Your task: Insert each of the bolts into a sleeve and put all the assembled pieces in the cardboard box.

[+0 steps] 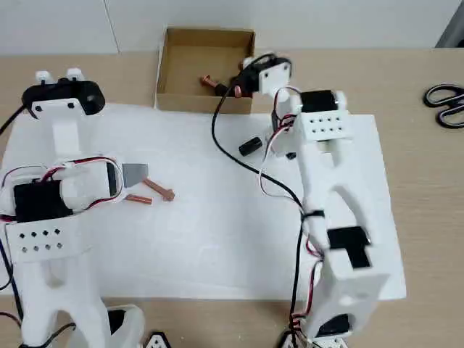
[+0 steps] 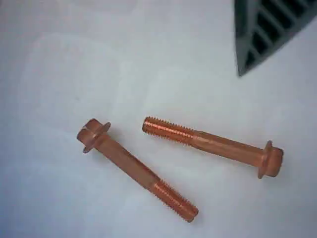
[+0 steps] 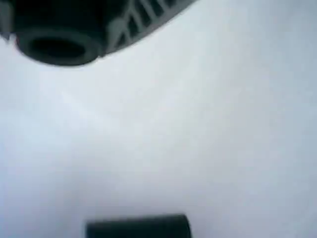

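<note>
- Two copper bolts are lying loose on the white mat (image 1: 217, 239), and the left gripper (image 1: 135, 174) is hanging just above and beside them, holding nothing that I can see. Whether it is apart or together I cannot tell.
- The first bolt (image 2: 138, 173) and the second bolt (image 2: 213, 143) are lying near each other without touching. Their long axes are skewed to one another and their flanged heads are pointing opposite ways.
- The right gripper (image 3: 64, 25) is sitting well apart from the bolts, across the mat, and appears to be clamped on a black sleeve (image 3: 57, 49), whose open bore is showing.
- A second sleeve (image 1: 250, 147) is lying on its side on the mat, near the right arm.
- The cardboard box (image 1: 168, 72) is standing at the mat's far edge and is already holding at least one assembled piece (image 1: 217, 85).
- Judging from this, the left arm is the nearer one for the pick. Its jaws will probably need to be closing across a bolt's shaft, crosswise to the long axis, leaving the threaded end free for the sleeve.
</note>
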### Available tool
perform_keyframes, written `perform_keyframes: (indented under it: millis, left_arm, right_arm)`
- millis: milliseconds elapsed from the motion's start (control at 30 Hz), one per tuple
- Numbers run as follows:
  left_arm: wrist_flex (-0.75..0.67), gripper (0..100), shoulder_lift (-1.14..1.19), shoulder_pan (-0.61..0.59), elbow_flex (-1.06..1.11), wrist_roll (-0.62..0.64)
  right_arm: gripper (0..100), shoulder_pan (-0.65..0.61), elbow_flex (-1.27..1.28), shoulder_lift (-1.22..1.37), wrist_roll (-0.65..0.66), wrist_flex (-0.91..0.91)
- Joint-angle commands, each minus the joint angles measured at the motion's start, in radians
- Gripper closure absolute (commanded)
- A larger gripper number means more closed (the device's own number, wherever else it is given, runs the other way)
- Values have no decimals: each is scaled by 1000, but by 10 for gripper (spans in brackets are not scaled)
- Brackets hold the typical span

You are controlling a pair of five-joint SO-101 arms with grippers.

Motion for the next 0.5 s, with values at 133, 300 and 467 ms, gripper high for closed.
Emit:
perform_keyframes:
  millis: [133, 300, 467]
  left_arm:
    - [-15, 684, 172, 0, -12, 55]
    - [-38, 684, 434, 0, -85, 101]
    - [2, 684, 601, -2, -197, 285]
  right_arm:
    - [995, -58, -44, -127, -80, 140]
    - [994, -64, -44, -125, -80, 171]
    - [993, -64, -44, -127, -80, 186]
